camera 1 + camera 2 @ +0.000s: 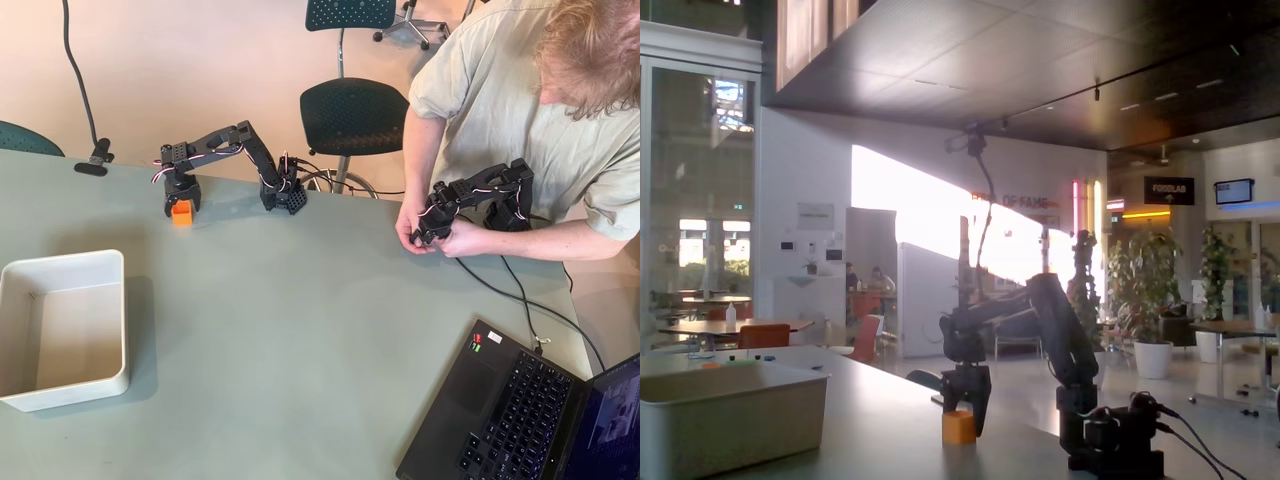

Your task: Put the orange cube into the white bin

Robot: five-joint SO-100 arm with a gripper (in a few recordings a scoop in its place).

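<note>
Scene: A black SO-100 arm reached out along the far edge of a grey-green worktop (300, 330), its gripper (181, 200) lowered at the orange cube (181, 212).

Cube: In the overhead view the orange cube sat on the worktop right at the fingers' tips, near the far edge; in the fixed view the orange cube (959, 427) rested flat on the surface, just under and in front of the gripper (967, 395).

Fingers: They stood well open, one on either side of the cube; whether they touched the cube was unclear. The cube looked to be sitting, not lifted.

Bin: The white bin (118, 330) lay well apart from the cube, toward the left near side in the overhead view, open side up and with nothing in it, presumably set within the arm's sweep to receive the drop.

Stage: Judged as the approach or grasp, with lift and carry to come.

Risk: A small cube pinched off-centre could twist or slip out.
</note>
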